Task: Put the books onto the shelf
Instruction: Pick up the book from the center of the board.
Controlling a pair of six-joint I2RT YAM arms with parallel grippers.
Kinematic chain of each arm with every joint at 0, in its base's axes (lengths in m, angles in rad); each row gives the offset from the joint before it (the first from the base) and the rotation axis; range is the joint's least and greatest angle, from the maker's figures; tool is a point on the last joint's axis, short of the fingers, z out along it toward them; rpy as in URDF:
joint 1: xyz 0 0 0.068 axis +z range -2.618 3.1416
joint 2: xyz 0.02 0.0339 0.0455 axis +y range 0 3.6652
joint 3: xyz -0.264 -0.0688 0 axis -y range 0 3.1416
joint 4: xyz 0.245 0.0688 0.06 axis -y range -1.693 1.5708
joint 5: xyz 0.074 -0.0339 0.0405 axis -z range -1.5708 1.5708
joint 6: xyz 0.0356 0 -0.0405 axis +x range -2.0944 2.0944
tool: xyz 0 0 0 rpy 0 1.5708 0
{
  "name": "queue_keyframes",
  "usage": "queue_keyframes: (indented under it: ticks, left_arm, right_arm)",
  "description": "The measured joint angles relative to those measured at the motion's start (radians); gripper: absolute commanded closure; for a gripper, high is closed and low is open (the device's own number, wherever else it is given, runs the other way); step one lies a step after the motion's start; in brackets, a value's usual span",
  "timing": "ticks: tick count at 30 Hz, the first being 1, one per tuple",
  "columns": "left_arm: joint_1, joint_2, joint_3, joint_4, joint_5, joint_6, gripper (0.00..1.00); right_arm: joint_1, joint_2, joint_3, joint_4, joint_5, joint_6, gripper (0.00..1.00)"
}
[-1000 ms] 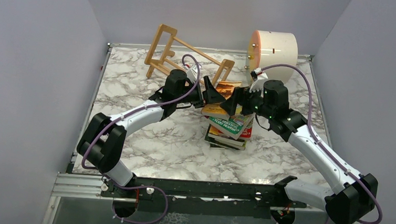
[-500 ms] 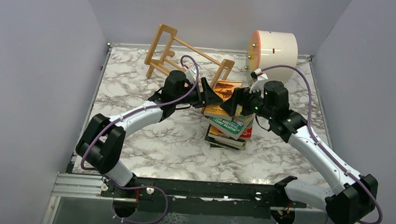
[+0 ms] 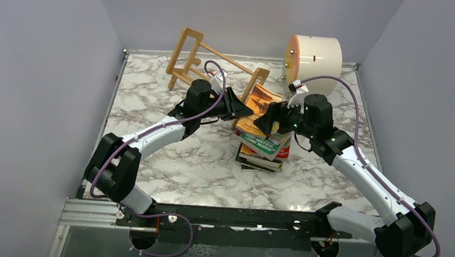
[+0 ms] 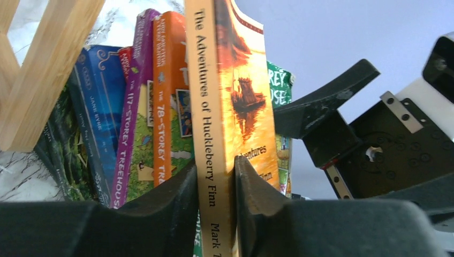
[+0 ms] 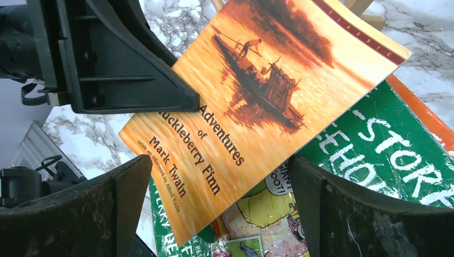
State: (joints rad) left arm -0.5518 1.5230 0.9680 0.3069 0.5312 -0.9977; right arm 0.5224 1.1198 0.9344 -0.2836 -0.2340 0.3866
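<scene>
A: So why does the Huckleberry Finn paperback sit at a slant over the others?

B: Because the left gripper has it by the spine edge, one finger on each cover, jaws clamped on the book. That lifts it at an angle off the stack of books near the middle of the marble table. I can't tell whether its far edge touches the stack.

A: And the right gripper?

B: Its jaws are wide apart and hold nothing. It hangs over the stack from the 3 o'clock side, looking down on the orange cover. My guess is it's ready to steady the pile or take over the book.

A: Where's the shelf?

B: At about 11 o'clock from the stack, near the table's far edge, tipped over at an angle. I see no book in it, so I'd judge the task barely begun. A cream drum stands at 1 o'clock.

A: Can you read anything?

B: Plenty. The held spine says "The Adventures of Huckleberry Finn" and "Mark T", cut off. The cover adds "Mark Twain", "With an Afterword by Alfred Kazin" and "CLASSIC" on a red band. Other spines read "Jane Eyre" in blue, "The 117-Storey Treehouse" in purple and "78-Storey Treehouse" in orange.
</scene>
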Motion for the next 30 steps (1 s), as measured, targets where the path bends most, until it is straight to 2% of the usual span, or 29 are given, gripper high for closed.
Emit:
queue_keyframes:
  ticks: [3,11,16,21,30]
  left_arm:
    - [-0.001,-0.013,0.0,0.021,0.001,-0.005,1.0]
    - [-0.002,-0.02,0.0,0.026,0.0,-0.006,1.0]
    - [0.003,-0.056,0.0,0.014,-0.014,0.002,1.0]
    - [0.024,-0.126,0.003,-0.016,-0.046,0.047,1.0]
    - [0.087,-0.158,0.049,-0.104,-0.089,0.134,1.0]
  right_arm:
    - [0.0,-0.002,-0.001,0.0,0.0,0.0,0.03]
    - [0.0,-0.021,-0.006,-0.007,0.005,0.0,0.03]
    - [0.0,-0.091,-0.01,-0.038,0.069,0.0,0.02]
    - [0.0,-0.144,-0.01,-0.068,0.137,-0.009,0.02]
    - [0.0,-0.166,-0.01,-0.113,0.205,-0.011,0.01]
